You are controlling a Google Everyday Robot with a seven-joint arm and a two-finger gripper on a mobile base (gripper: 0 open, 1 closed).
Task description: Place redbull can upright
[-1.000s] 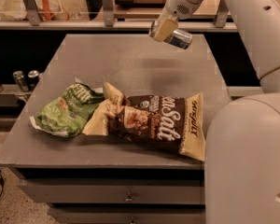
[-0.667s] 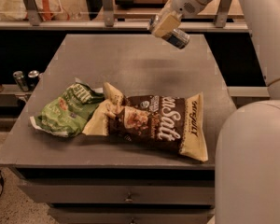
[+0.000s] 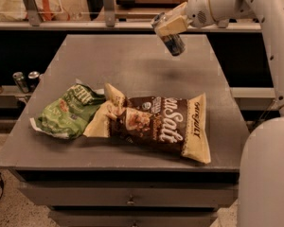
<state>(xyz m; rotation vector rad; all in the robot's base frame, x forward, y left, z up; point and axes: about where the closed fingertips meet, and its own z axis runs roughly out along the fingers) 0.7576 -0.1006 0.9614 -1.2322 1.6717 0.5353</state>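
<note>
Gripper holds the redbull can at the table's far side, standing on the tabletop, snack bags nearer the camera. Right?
No: camera view shows the gripper holding the redbull can tilted in the air above the far side of the table, not standing on it. Rest stands.

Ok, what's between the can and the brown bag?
Only bare tabletop, in the camera view. The gripper holds the can tilted above its far side; the brown bag lies near the front.

The hand (image 3: pixel 169 26), over the table (image 3: pixel 132 65), hides the middle of the redbull can (image 3: pixel 175 45).
</note>
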